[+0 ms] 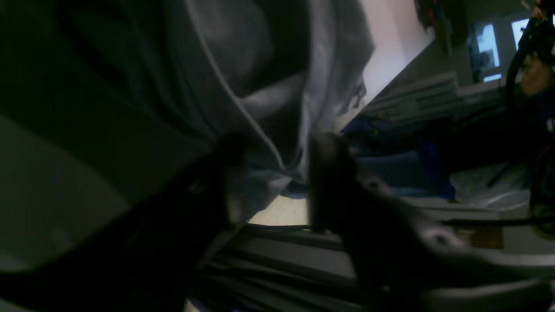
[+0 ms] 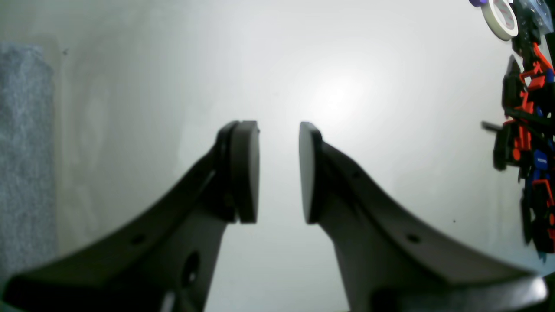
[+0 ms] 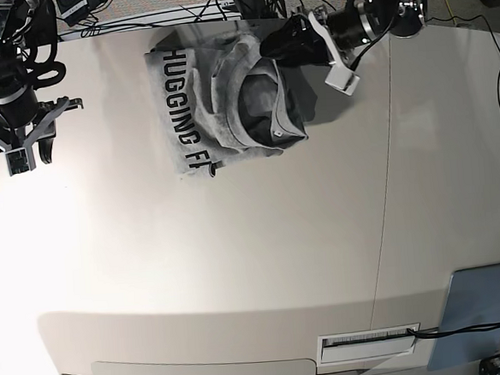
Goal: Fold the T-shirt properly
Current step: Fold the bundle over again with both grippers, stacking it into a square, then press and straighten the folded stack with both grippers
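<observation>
The heather-grey T-shirt (image 3: pixel 195 114) lies bunched at the table's far middle, black lettering showing on its left part. My left gripper (image 3: pixel 273 47) is at the shirt's far right edge, with the cloth rising toward it. In the left wrist view the shirt (image 1: pixel 243 65) fills the upper left, and a seamed fold is drawn to a point between the left gripper's (image 1: pixel 275 182) fingers, which stand slightly apart on the bunched fabric. My right gripper (image 3: pixel 25 156) is open and empty over bare table at the far left; in its own wrist view the right gripper (image 2: pixel 279 173) shows a clear gap.
A flat grey-blue panel (image 3: pixel 483 304) lies at the near right corner, beside a white label slot (image 3: pixel 368 340). Red, black and blue parts (image 2: pixel 531 143) and a tape roll (image 2: pixel 501 17) lie near the right gripper. A grey textured strip (image 2: pixel 21 151) runs along that view's left edge.
</observation>
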Tool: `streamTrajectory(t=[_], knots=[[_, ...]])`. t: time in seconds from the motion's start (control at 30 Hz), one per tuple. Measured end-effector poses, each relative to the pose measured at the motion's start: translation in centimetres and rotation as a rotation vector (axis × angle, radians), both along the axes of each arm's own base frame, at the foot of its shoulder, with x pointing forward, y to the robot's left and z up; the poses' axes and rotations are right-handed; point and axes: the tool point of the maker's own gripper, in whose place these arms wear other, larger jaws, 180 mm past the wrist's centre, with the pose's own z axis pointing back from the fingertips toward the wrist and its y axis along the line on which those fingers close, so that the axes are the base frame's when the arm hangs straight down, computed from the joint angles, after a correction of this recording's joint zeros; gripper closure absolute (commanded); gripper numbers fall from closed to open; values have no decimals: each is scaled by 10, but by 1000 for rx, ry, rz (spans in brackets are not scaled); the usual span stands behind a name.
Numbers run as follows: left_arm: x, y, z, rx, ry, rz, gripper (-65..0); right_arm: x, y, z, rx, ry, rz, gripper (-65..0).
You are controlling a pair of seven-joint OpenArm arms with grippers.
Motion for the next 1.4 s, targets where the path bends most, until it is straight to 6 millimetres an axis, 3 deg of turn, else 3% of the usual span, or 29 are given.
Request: streamTrajectory(t=[0.07,0.17,0.27,0.4,0.5,0.67,0.73,0.83,1.0,1.13,1.3,1.4], knots=[[-8,0,-5,22,27,-36,0,0,0,0,0,0,1,-164],[-27,4,-13,76,44,-154,0,0,0,0,0,0,0,-164],[-45,24,-19,135,92,-261,0,0,0,0,0,-1,1,-164],[-46,53,-18,193,92,-303,0,0,1,0,3,-3,3,-164],[-43,62,-18,213,80,-302,0,1,1,0,3,-4,3,-164],[-32,78,-17,270,50,-309,-210,1,2,0,8,-5,5,-164],[-26,75,-16,263,33,-299,-261,2,8,0,45,-9,23,-164],[-10,72,-9,239,-18,-262,-257,3,16,0,90,-14,43,-163],[15,46,6,150,-106,-204,-88,4,17,1,93,-22,47,-163],[29,20,16,78,-142,-162,-69,4,18,1,97,-28,50,-163],[22,5,-11,195,-145,-227,-69,5,25,-2,107,-19,69,-163],[22,15,-42,341,-170,-262,-69,5,26,-2,108,-18,71,-163]])
